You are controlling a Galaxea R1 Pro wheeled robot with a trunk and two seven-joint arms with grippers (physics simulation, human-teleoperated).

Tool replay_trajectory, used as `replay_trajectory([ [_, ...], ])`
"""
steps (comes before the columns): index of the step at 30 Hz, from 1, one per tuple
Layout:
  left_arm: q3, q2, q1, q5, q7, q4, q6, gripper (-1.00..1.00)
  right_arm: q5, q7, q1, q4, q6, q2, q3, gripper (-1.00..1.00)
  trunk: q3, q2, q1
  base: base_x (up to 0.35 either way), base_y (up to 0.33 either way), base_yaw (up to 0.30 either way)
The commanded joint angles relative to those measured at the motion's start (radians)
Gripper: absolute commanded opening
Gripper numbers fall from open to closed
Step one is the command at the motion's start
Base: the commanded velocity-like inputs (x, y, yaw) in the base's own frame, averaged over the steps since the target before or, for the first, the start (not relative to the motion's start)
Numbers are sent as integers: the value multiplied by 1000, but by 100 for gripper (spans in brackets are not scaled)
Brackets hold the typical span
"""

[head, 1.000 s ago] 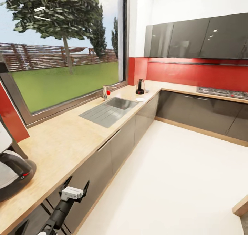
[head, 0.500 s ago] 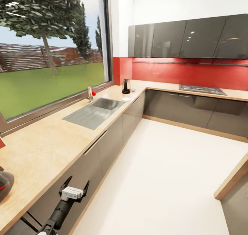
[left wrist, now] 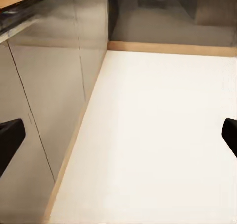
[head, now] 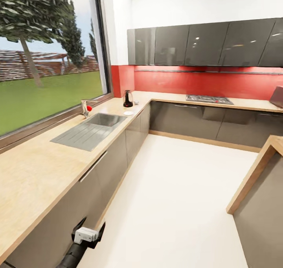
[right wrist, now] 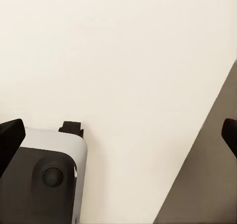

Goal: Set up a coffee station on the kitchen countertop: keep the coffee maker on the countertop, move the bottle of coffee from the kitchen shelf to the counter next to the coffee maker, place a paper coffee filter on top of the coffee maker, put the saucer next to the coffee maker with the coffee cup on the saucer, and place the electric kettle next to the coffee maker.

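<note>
Low beside the cabinet fronts, the left gripper [head: 89, 229] hangs spread wide, empty — right gripper [right wrist: 118, 135] likewise parted over bare floor. Far along the countertop [head: 35, 169], electric kettle [head: 128, 98] stands near a saucer [head: 128, 113].
</note>
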Motion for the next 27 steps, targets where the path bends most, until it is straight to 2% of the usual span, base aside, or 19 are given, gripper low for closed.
replay_trajectory([
  [1,-1,-1,-1,-5,-5,19,-4,100,9,-1,-1,1,-3,0,-8,100,-2,-2,1,0,0,-268],
  [5,-43,2,-1,-7,-3,134,-3,100,9,-1,-1,1,-3,0,-9,100,-2,-2,1,0,0,-268],
  [8,-53,8,0,-7,2,209,1,100,9,-1,-1,1,-3,-1,-10,100,-2,-2,1,0,0,-268],
  [11,-56,16,-1,-8,9,364,5,100,9,-2,-1,1,-3,-2,-11,100,-2,-2,1,0,0,-268],
  [12,-57,46,-2,-9,18,511,8,100,9,-2,-1,1,-3,-1,-10,100,-2,-2,1,0,0,-268],
  [16,-55,117,-1,-6,78,705,10,100,9,-2,-1,1,-3,-1,-10,100,-2,-2,1,0,0,-268],
  [19,-57,142,0,-5,134,830,11,100,9,-1,-1,1,-3,0,-10,100,-2,-2,1,0,0,-268],
  [23,-62,146,1,-6,173,927,25,100,9,-1,-1,2,-3,0,-10,100,-2,-2,1,0,0,-238],
  [27,-63,144,4,-6,213,965,111,100,9,0,-1,2,-3,3,-9,100,-2,-2,1,0,0,-73],
])
